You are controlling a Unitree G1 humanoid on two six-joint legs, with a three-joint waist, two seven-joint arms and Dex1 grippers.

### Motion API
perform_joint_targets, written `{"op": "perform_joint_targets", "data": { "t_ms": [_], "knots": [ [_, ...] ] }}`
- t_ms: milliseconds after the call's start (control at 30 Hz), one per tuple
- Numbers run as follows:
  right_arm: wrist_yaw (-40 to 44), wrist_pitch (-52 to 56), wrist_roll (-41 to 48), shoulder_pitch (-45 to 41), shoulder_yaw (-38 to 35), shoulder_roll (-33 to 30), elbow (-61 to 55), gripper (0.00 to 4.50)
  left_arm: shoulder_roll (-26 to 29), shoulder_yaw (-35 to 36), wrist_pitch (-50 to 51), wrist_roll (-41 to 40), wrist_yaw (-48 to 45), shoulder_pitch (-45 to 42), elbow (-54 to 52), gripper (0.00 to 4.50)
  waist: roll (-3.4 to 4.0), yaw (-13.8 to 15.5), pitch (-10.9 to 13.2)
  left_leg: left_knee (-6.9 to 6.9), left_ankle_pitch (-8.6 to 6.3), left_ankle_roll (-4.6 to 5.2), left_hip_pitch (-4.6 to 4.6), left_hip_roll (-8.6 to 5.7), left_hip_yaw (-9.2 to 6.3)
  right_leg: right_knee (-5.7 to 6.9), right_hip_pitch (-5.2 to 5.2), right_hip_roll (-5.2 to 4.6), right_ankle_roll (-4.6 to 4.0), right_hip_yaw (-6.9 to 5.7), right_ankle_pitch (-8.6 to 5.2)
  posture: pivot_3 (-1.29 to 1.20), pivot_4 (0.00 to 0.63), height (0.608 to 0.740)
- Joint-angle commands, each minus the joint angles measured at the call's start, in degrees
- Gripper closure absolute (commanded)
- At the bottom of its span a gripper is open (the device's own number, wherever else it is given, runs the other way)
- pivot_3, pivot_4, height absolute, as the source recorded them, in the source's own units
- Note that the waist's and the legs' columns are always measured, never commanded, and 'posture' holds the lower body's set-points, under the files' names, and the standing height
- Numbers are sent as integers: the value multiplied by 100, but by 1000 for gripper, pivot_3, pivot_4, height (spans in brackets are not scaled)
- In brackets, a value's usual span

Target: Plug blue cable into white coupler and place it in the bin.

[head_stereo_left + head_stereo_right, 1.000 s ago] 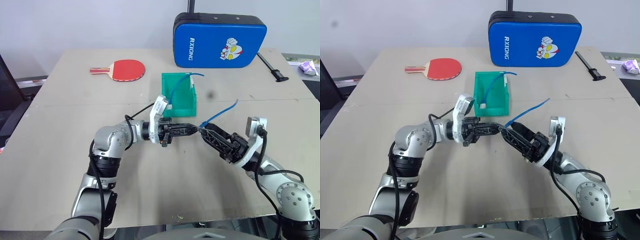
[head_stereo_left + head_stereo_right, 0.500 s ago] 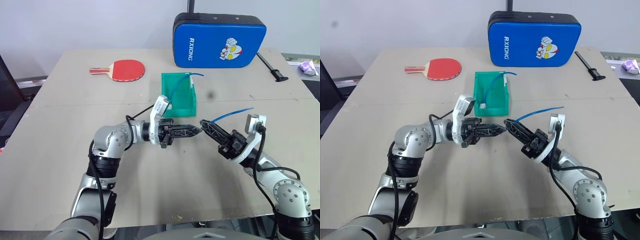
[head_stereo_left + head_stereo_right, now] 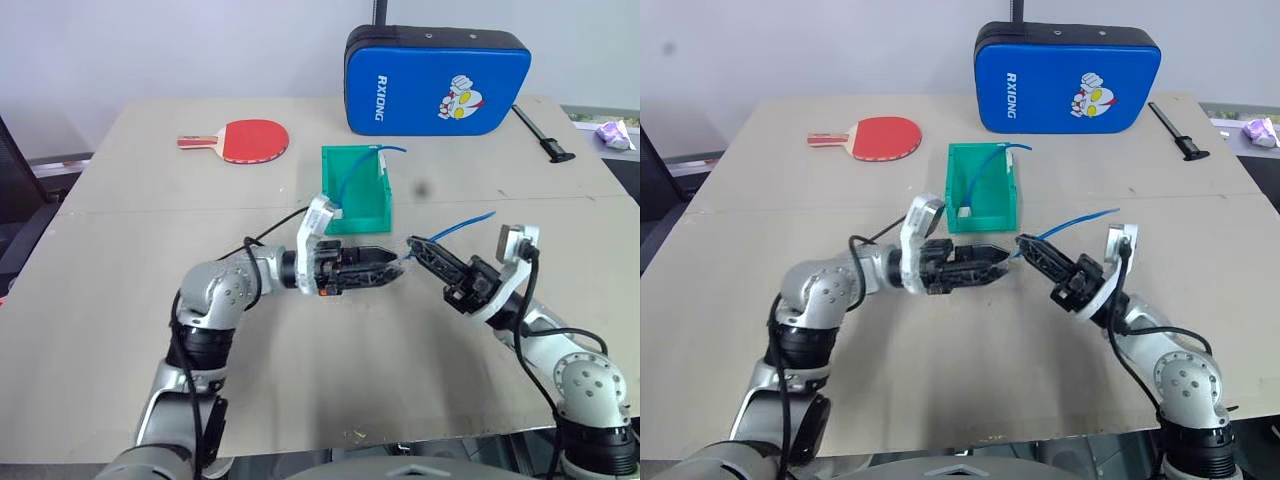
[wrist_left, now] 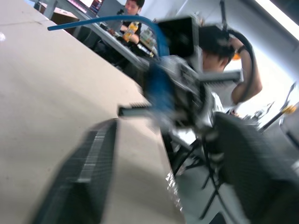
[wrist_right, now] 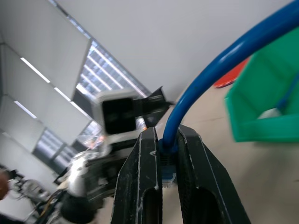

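You have a tan table (image 3: 120, 300) against a pale wall, with the green bin (image 3: 357, 189) at its middle. Just in front of the bin, your right gripper (image 3: 415, 247) is clamped on the blue cable (image 3: 460, 223), tip to tip with the left gripper (image 3: 393, 266), fingers parted. A red paddle (image 3: 252, 139) and blue padded case (image 3: 437, 79) lie beyond the bin. In the left wrist view, people sit at desks beyond the table.

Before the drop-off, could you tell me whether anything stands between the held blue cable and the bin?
Nothing visible does. The right pincer holds the cable just in front of the bin, with bare table between them. The bin already contains another blue cable.
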Motion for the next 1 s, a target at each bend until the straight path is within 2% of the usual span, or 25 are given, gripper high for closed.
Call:
{"op": "perform_joint_targets", "data": {
  "t_ms": [33,200,267,333,433,500,567,700,833,1000],
  "knots": [
    [338,-167,-71,-47,-352,-213,196,4500,79,231,-262,-63,459,134,-1000,1183,0,23,0,0,0,0,0,1,-1,-1,0,0,0,-1,0,0,150,728],
    [614,-297,-140,-206,-606,-335,570,4500,263,665,-808,283,1273,617,-1831,1183,0,4,0,0,0,1,3,0,6,-2,1,0,0,4,0,0,150,728],
    [740,-229,-56,-355,-646,-379,691,4500,-2,1052,-1455,749,1997,1035,-2153,1183,7,-26,0,-1,0,0,6,1,10,-1,1,2,0,8,0,0,150,728],
    [839,-242,-177,-452,-604,-382,768,4500,-305,1411,-1638,853,2716,1397,-2399,1183,5,-31,1,-5,0,0,9,5,20,-2,0,2,1,19,1,0,150,728],
    [926,-271,-377,-601,-431,-254,889,4500,-640,1544,-2245,2013,3887,2461,-2947,1183,6,-32,-1,-5,0,0,9,6,15,-2,0,1,0,15,1,0,150,728],
    [1044,-293,-612,-669,-212,-174,945,4500,-719,1238,-3351,3289,4305,3754,-3261,1183,3,-66,-3,-15,-1,0,10,7,20,-4,0,-1,0,20,1,0,150,728],
    [1132,-325,-814,-719,-61,-123,969,4500,-870,1079,-4193,4063,4625,4737,-3232,1183,3,-63,-3,-32,-1,0,12,4,32,-9,-6,-11,0,29,1,0,150,728],
    [1260,-343,-1109,-740,187,-124,735,4500,-1345,848,-5114,4724,5149,5978,-2637,1183,4,47,-2,-36,-4,5,5,-1,32,-13,-15,-32,-25,30,-13,0,150,728],
    [1371,-362,-1393,-697,477,-180,405,4500,-1675,635,-5336,4914,5378,6067,-2308,1183,0,44,-4,-32,-5,11,4,-5,32,-12,-15,-42,-24,5,-14,0,150,728],
    [1400,-434,-1603,-670,657,-130,193,4500,-1913,695,-5227,4969,5713,5450,-1662,1183,3,11,-6,-30,-5,11,7,5,32,-6,-15,-23,-23,1,-13,0,150,728]
  ]
}}
